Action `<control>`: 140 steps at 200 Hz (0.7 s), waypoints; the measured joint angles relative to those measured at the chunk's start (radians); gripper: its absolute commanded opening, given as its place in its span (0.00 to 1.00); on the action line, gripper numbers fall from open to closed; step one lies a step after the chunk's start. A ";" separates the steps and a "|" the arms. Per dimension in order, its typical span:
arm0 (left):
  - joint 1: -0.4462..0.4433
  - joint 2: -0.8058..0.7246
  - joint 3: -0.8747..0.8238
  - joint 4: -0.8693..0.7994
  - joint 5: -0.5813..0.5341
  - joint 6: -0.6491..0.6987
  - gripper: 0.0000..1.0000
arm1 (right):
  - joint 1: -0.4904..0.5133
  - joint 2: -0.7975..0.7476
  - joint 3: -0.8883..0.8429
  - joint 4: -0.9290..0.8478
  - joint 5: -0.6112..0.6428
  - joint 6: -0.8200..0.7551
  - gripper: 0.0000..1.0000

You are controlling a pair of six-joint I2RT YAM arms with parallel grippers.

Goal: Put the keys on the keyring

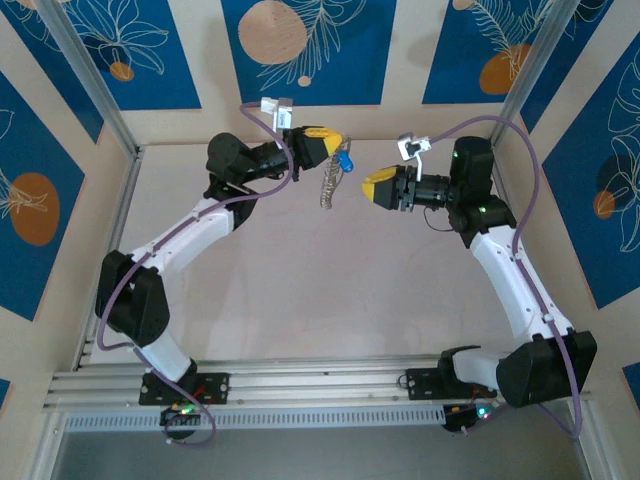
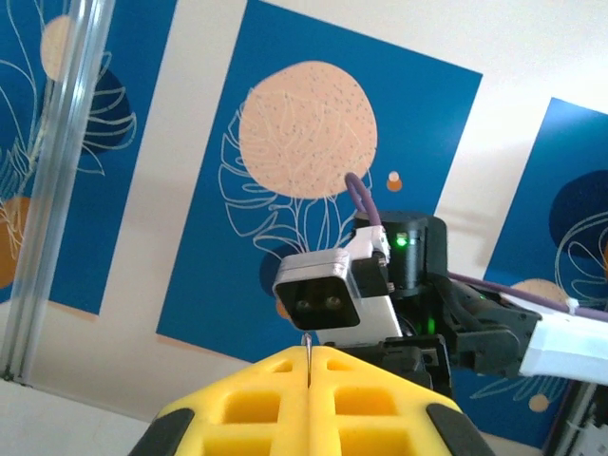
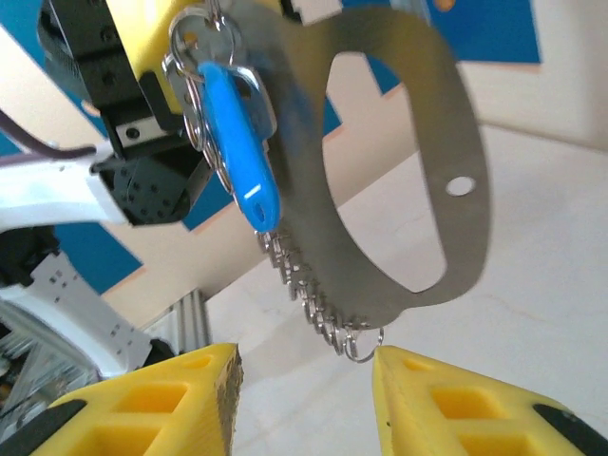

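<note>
My left gripper (image 1: 338,146) is shut on the top of the keyring (image 1: 327,187), which hangs from it above the table. In the left wrist view a thin metal edge (image 2: 309,353) shows between the closed yellow fingers (image 2: 256,408). The right wrist view has the grey oval tag (image 3: 461,142) close up, its silvery chain (image 3: 302,275) running along the lower edge. The blue key (image 3: 237,142) hangs among the rings by the left gripper's yellow finger (image 3: 152,38). My right gripper (image 3: 304,380) is open just below the chain's end ring (image 3: 362,344), holding nothing.
The right arm's wrist camera (image 2: 332,294) faces the left gripper at close range. The pale tabletop (image 1: 330,290) lies below both grippers. Aluminium frame posts (image 1: 90,80) and blue patterned wall panels surround the table.
</note>
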 measured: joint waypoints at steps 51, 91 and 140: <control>-0.005 -0.010 -0.058 0.066 -0.121 -0.055 0.00 | -0.003 -0.039 -0.015 0.275 0.136 0.240 0.49; -0.021 -0.010 -0.066 0.097 -0.170 -0.092 0.00 | 0.039 0.016 0.010 0.447 0.196 0.388 0.50; -0.036 -0.009 -0.068 0.104 -0.183 -0.100 0.00 | 0.082 0.095 0.036 0.535 0.225 0.461 0.49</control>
